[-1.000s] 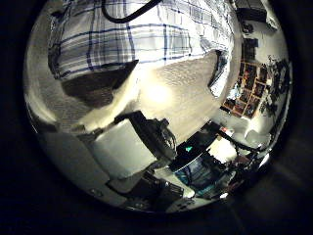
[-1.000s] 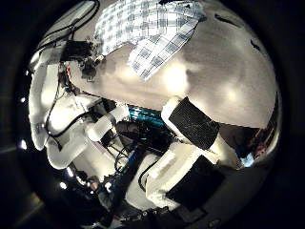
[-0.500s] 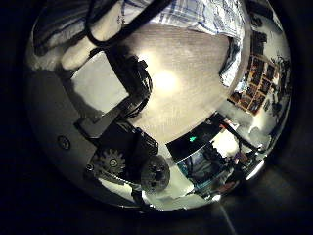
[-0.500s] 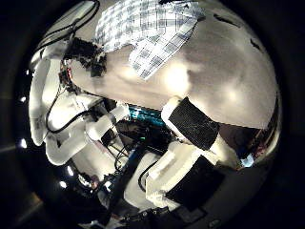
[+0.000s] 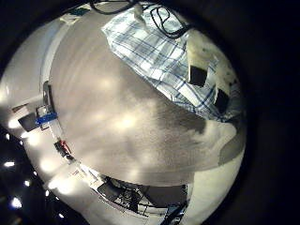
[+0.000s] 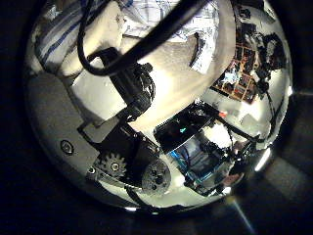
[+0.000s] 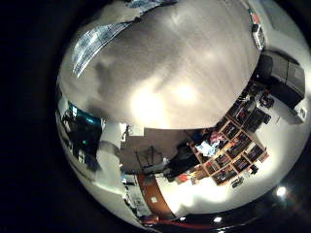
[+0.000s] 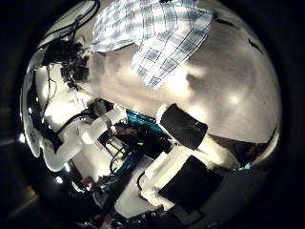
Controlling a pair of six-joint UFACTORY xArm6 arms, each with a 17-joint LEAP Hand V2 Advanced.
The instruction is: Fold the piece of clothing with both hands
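The piece of clothing [image 8: 157, 33] is a checked shirt lying flat on the table [image 8: 224, 81]. In the left little finger side palm view it [image 5: 159, 56] is close, with my left hand's fingers [image 5: 200, 66] on its edge. In the left thumb side palm view my left hand [image 6: 117, 93] is curled in, its fingertips at the checked cloth [image 6: 161, 15]. My right hand [image 8: 181, 126] hangs over bare table away from the shirt, fingers relaxed and holding nothing. The right little finger side palm view shows the shirt [image 7: 97, 44] at the table's far side.
The left arm [image 8: 52, 105] reaches to the shirt's edge in the right thumb side palm view. Shelves with clutter [image 7: 228, 150] stand beyond the table [image 7: 170, 68]. A small device [image 5: 44, 117] sits at the table's edge.
My left hand's fingers have curled in and now fill much of its thumb side view, with the shirt's edge at their tips. My right hand has shifted slightly; the shirt looks a little nearer.
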